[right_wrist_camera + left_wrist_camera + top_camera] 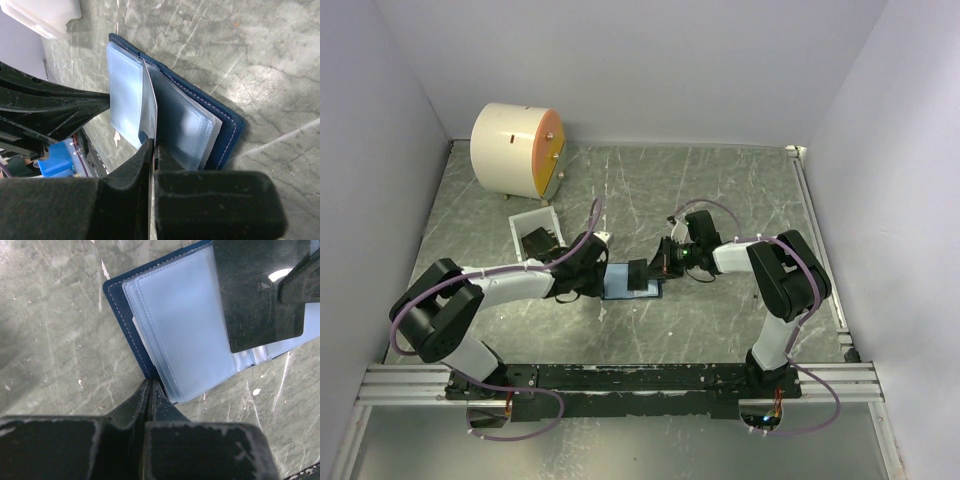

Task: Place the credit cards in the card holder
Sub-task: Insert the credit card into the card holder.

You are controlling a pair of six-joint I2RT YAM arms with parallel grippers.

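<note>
1. While the holder lies open mid-way along the surface, nearer its near edge, the left hand is clenched, tips touching the holder's edge.
2. The right hand grasps the dark card over the sleeves.

top external: high, behind the arm bases, facing down on the whole surface; card holder small, mid-frame.
left wrist: close over left claw, at card holder's left edge.
right wrist: close over right claw, looking low across card holder from its right.
shared: card holder, all three.
</note>
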